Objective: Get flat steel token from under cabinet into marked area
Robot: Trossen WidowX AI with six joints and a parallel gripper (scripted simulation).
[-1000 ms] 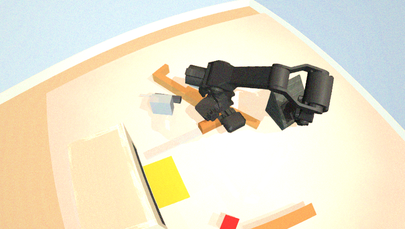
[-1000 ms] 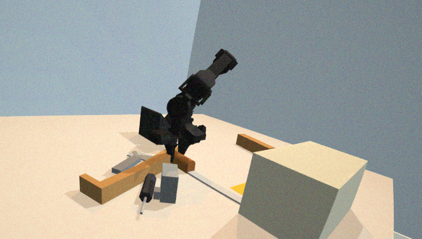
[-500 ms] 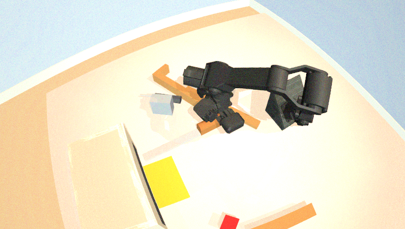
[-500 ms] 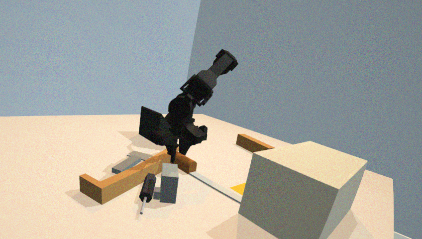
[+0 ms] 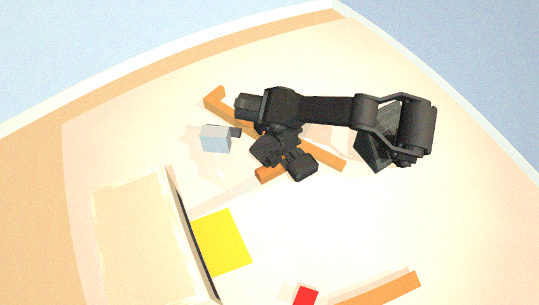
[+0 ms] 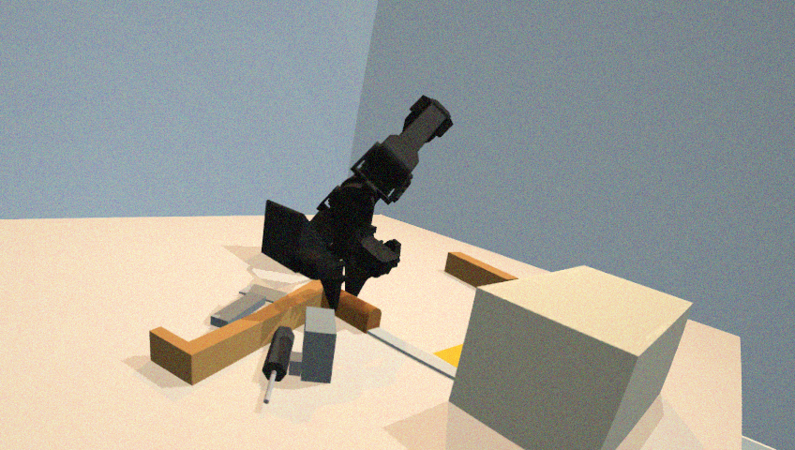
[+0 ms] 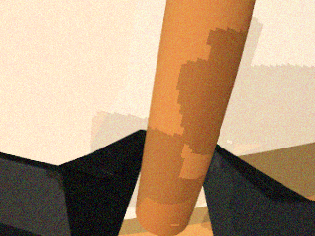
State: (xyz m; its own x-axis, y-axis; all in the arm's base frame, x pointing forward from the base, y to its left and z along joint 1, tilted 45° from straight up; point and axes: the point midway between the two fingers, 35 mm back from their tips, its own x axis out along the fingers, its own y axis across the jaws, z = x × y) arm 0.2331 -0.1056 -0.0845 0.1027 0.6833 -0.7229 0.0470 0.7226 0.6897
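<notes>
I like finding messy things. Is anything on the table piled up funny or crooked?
Yes. Two orange sticks meet at an angle: the L-shaped hook stick lies on the table and a shorter orange rod meets it with one end. The gripper is shut on that rod. A thin grey strip lies slanted toward the cabinet.
</notes>
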